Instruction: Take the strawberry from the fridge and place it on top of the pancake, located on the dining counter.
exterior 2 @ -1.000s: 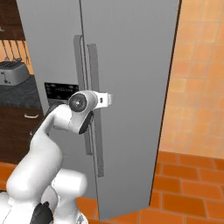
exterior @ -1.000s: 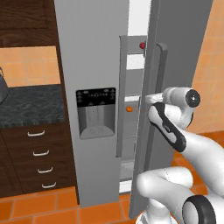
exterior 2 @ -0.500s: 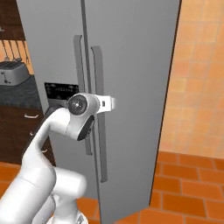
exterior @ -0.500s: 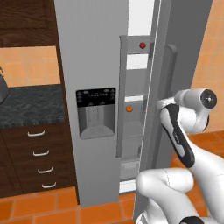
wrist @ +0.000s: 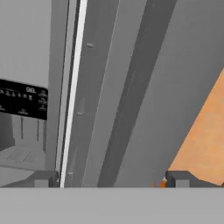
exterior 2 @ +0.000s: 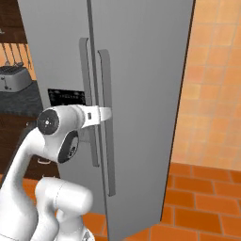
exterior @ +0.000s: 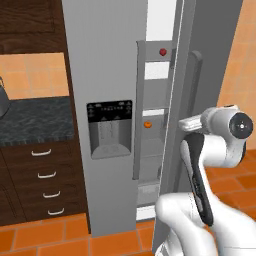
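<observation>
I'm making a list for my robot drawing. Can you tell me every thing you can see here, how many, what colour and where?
fridge: one, light grey, tall, filling the middle; its right door stands partly open
door handles: two, grey, long and upright, side by side on the doors
water dispenser: one, black panel, on the left door
strawberry: one, dark red, tiny, high on a shelf inside the gap
orange fruit: one, small and round, on a lower shelf inside
counter: one, black-speckled, left of the fridge
drawers: four, dark brown, under that counter
toaster: one, grey, far left on the counter
floor tiles: many, orange
hand: one, white, at the right door's handle
</observation>
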### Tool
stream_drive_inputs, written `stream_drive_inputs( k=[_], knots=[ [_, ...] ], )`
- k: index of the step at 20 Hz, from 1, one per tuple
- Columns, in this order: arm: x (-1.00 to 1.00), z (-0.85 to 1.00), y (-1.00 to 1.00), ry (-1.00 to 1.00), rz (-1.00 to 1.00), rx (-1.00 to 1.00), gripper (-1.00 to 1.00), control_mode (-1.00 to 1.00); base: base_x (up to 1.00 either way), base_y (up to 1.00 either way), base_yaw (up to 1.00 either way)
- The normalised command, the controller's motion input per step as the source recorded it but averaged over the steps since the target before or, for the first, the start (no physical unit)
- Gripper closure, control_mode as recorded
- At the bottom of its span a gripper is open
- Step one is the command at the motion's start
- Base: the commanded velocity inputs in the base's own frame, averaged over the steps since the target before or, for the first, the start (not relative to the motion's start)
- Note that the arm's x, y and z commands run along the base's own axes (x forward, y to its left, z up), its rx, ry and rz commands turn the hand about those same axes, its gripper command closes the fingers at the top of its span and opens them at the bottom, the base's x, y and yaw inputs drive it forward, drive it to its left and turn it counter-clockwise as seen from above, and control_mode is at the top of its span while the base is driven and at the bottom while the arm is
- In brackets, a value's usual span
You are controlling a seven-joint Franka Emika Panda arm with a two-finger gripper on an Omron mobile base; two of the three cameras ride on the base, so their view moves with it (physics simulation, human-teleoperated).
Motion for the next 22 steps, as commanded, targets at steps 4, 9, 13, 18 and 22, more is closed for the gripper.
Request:
stream_drive_inputs(
  k=[4,9,13,18,22],
  knots=[
    [-0.01,0.48,1.00,0.09,-0.22,-0.28,-1.00,-1.00,0.00,0.00,0.00],
    [0.06,0.28,1.00,0.20,-0.24,-0.30,-1.00,-1.00,0.00,0.00,0.00],
    [0.36,0.05,0.60,0.17,-0.26,-0.22,-1.00,-1.00,0.00,0.00,0.00],
    [0.84,0.00,0.18,0.09,-0.12,-0.11,-1.00,-1.00,0.00,0.00,0.00],
    [0.83,-0.12,-0.11,0.04,-0.02,-0.06,-1.00,-1.00,0.00,0.00,0.00]
  ],
)
